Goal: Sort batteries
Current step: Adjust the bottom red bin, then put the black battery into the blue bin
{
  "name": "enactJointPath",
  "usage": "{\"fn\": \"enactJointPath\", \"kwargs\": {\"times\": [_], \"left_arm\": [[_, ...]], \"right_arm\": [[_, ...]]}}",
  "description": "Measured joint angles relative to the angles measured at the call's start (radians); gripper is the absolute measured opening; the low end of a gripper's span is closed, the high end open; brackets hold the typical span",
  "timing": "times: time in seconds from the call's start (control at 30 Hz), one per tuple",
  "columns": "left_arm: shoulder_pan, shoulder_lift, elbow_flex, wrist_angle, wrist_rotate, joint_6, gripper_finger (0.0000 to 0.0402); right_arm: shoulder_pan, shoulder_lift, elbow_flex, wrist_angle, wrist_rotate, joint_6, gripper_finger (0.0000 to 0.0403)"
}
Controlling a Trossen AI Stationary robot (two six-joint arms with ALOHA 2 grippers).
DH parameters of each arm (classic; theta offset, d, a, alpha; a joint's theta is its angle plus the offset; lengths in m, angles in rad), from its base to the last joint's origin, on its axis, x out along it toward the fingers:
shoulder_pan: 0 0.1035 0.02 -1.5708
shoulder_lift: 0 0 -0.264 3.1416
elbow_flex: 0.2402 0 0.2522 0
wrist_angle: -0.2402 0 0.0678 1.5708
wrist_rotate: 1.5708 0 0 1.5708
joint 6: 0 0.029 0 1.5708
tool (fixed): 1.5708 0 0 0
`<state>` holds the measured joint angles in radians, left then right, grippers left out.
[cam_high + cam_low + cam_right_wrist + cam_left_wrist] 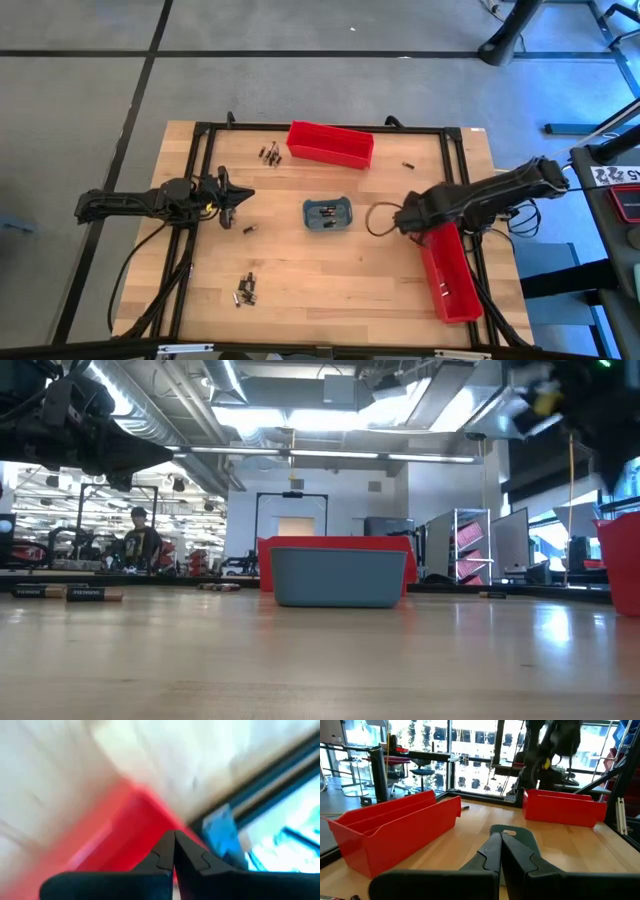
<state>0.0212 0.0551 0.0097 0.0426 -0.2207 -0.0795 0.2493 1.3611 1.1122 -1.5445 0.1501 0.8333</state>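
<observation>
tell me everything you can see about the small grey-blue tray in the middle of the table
The small grey-blue tray is a shallow, rounded-corner rectangle that looks like matte plastic. It sits flat and upright on the wooden table, near its centre, between the two arms and apart from both red bins. A few small dark batteries lie inside it. From the low view its side wall is plain and slightly tapered. Neither hand touches it.

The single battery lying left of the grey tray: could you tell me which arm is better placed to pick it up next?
Left, probably. The left gripper hovers near that battery, while the right gripper is across the table, beyond the grey tray, by the red bin.
</observation>
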Motion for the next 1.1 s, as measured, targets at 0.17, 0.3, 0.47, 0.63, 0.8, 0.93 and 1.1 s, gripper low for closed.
{"fn": "enactJointPath", "kwargs": {"times": [0.17, 0.3, 0.47, 0.63, 0.8, 0.93, 1.1], "left_arm": [[0.000, 0.000, 0.000, 0.000, 0.000, 0.002, 0.0001], [0.000, 0.000, 0.000, 0.000, 0.000, 0.010, 0.0001], [0.000, 0.000, 0.000, 0.000, 0.000, 0.009, 0.0001], [0.000, 0.000, 0.000, 0.000, 0.000, 0.009, 0.0001], [0.000, 0.000, 0.000, 0.000, 0.000, 0.009, 0.0001], [0.000, 0.000, 0.000, 0.000, 0.000, 0.000, 0.0001], [0.000, 0.000, 0.000, 0.003, -0.002, -0.020, 0.0001]], "right_arm": [[-0.066, -0.001, 0.060, 0.241, 0.056, -0.084, 0.0007], [-0.093, 0.000, -0.017, 0.438, 0.011, -0.238, 0.0007], [-0.139, 0.000, -0.136, 0.390, -0.044, -0.208, 0.0007], [-0.165, 0.000, -0.222, 0.348, -0.063, -0.163, 0.0007], [-0.165, 0.000, -0.192, 0.369, 0.077, -0.168, 0.0007], [-0.176, -0.001, -0.118, 0.454, 0.260, -0.237, 0.0007], [-0.407, -0.001, -0.137, 0.650, 0.388, -0.392, 0.0014]]}}
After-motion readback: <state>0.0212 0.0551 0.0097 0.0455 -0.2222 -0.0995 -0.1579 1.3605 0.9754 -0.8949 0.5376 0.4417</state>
